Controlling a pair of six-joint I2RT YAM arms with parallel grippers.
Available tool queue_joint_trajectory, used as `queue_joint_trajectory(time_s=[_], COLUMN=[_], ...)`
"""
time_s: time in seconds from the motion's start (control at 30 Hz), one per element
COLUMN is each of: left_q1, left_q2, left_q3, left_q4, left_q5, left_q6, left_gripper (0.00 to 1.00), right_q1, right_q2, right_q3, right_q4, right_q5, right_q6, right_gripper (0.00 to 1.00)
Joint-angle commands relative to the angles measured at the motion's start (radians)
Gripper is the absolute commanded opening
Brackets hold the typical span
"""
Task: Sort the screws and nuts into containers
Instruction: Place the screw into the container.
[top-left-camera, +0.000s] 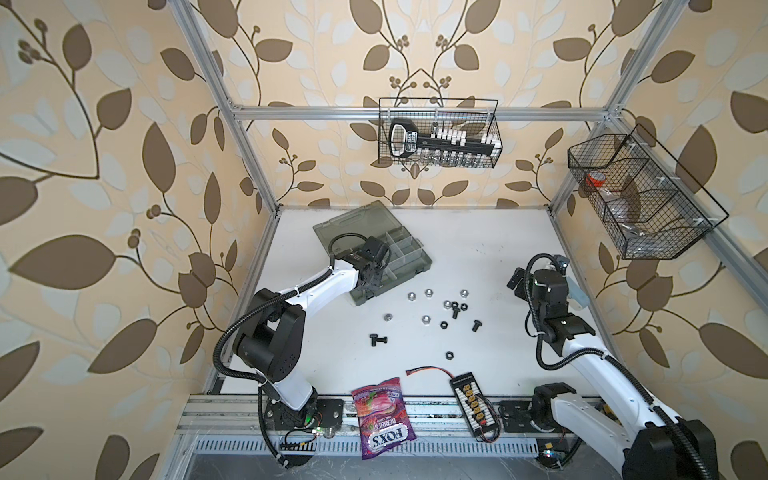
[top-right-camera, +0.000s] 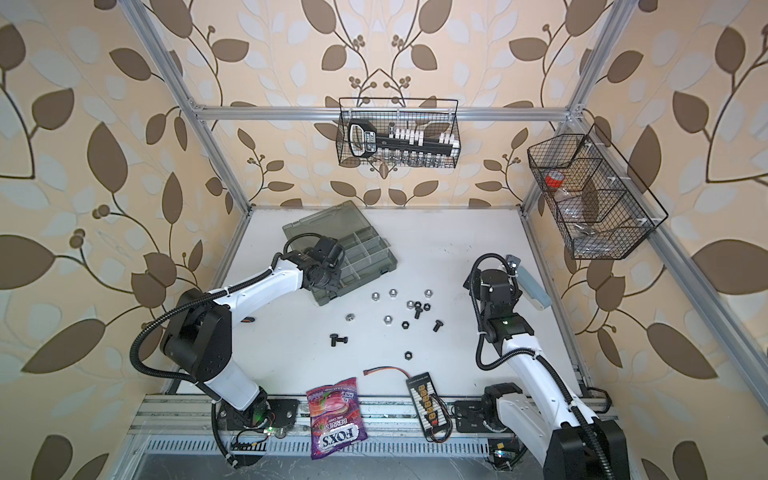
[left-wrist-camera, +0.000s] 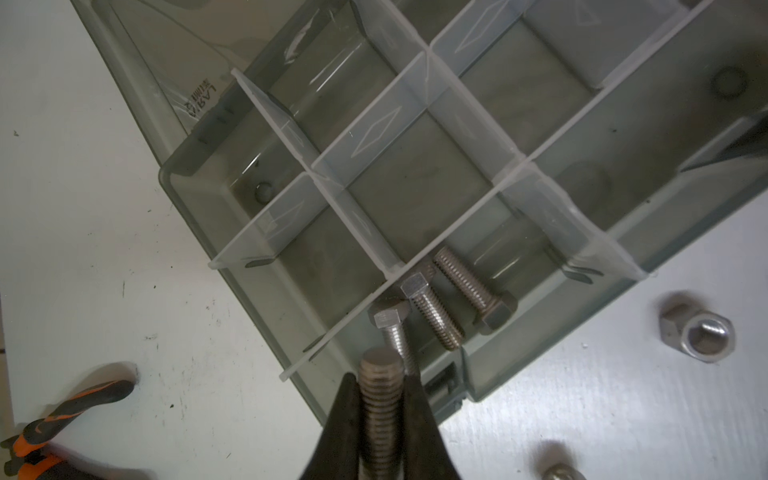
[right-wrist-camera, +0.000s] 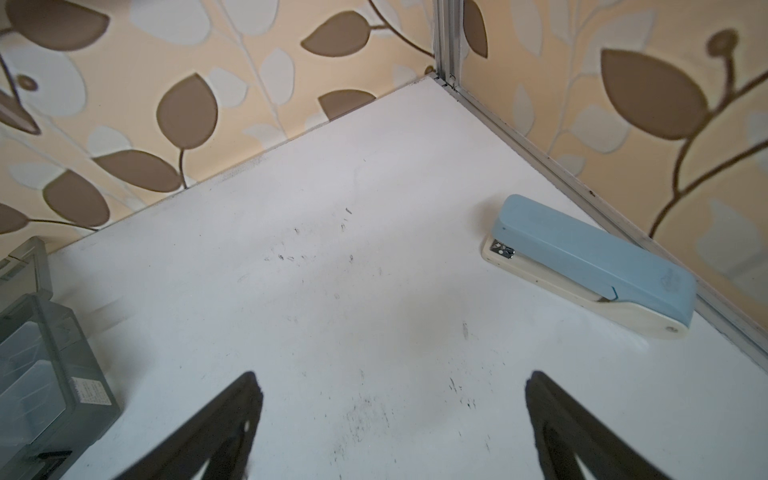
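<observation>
Silver screw (left-wrist-camera: 381, 415), pinched tight in the left gripper (left-wrist-camera: 380, 379), by the grey-green case (left-wrist-camera: 519, 374) — three more screws (left-wrist-camera: 437, 316) lie in one compartment (left-wrist-camera: 505, 255). Right gripper (right-wrist-camera: 395, 382) gapes wide, empty.

White table (top-left-camera: 478, 249), organizer case (top-left-camera: 361, 226), loose nuts (top-left-camera: 427, 293), screws (top-left-camera: 378, 340), stapler (right-wrist-camera: 590, 266)

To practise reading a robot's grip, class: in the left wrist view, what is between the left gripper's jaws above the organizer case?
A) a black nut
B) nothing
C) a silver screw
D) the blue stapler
C: the left gripper is shut on the threaded shank of a silver screw, held just above the near edge of the organizer case.
</observation>
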Motion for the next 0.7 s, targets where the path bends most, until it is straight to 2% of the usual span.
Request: queue_joint_trajectory(time_s=[0.0,0.37,0.57,0.67], left_q1=[0.017,0.031,0.038,0.039], left_q2=[-0.048,-0.012,-0.001,0.0], left_q3=[-0.018,-0.047,-0.051,-0.063], left_q4=[0.038,0.065,0.065,0.065], left_q5=[-0.032,-0.031,-0.037,-0.043], left_q6=[0.019,0.013,0.021,0.02], left_gripper=[0.0,0.0,0.08,0.08], right_q1=[0.004,0.005,0.004,0.005], right_q2=[-0.003,0.0,-0.003,-0.006], right_q3=[0.015,0.015,0.015,0.014], right_q4=[0.004,0.003,-0.001,-0.004], right_q5=[0.006,0.002,0.0,-0.002], right_q6=[-0.007,-0.01,-0.011,-0.012], right_gripper=[1.0,1.0,1.0,1.0])
